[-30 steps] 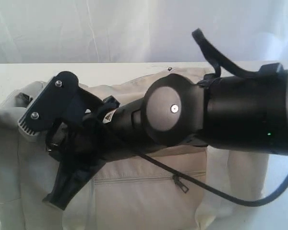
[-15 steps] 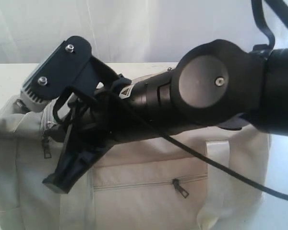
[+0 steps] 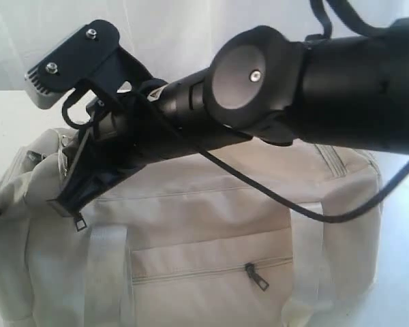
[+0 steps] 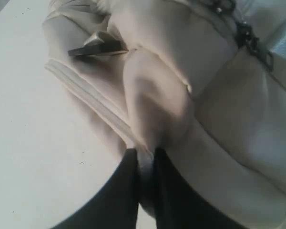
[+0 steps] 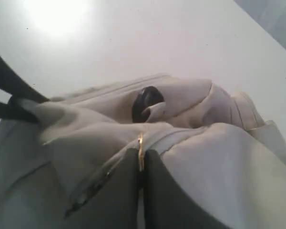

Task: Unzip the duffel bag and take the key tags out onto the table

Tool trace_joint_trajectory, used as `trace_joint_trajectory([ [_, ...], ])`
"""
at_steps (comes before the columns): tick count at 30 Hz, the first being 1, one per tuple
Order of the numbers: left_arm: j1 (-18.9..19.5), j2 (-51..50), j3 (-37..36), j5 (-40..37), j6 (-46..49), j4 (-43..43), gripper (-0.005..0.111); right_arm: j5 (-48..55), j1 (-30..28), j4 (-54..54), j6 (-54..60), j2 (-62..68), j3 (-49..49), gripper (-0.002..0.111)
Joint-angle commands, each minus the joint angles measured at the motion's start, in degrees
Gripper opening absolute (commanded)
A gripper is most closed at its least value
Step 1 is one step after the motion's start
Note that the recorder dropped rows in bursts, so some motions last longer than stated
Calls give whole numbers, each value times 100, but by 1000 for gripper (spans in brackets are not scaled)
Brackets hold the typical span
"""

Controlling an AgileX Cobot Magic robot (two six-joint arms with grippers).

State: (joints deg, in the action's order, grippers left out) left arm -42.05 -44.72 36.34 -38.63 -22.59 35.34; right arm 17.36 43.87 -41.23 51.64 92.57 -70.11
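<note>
- Exterior view: the right gripper (image 3: 67, 199) reaches across to the left end of the duffel bag (image 3: 211, 225), which lies on the table (image 3: 7, 109). Its jaw state cannot be read here. The key tags are not visible and are presumably inside. Hazard: the bag is soft, so a pull along the zip may drag the whole bag instead of opening it.
- Left wrist view: the left gripper (image 4: 145, 156) has its jaws narrow, clamped on a fold of bag fabric. Hazard: the fold may slip out under load. The bag would then lose its anchor and slide.
- Right wrist view: the right gripper's jaws are almost together, pinching the gold zipper pull (image 5: 140, 142) near a black D-ring (image 5: 148, 102). Hazard: the thin pull may escape the pinch, or puckered fabric may jam the slider.
</note>
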Motion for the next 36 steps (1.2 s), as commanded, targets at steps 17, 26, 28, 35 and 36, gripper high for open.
trace_joint_trajectory([
  [17,8,78,-185,-128,167,-222,0,378,-689,78,-72,1713,-2088,0],
  [26,8,78,-274,-729,-500,813,0,843,-1342,100,-308,2701,-3215,0],
  [28,8,78,-298,-815,-657,1003,0,831,-1431,100,-339,2748,-3251,0],
  [35,8,78,-372,-1317,-1238,1754,0,1053,-1636,100,-351,2749,-3264,0],
  [36,8,78,-372,-1143,-1261,1731,0,1204,-1636,88,-351,2749,-3274,0],
])
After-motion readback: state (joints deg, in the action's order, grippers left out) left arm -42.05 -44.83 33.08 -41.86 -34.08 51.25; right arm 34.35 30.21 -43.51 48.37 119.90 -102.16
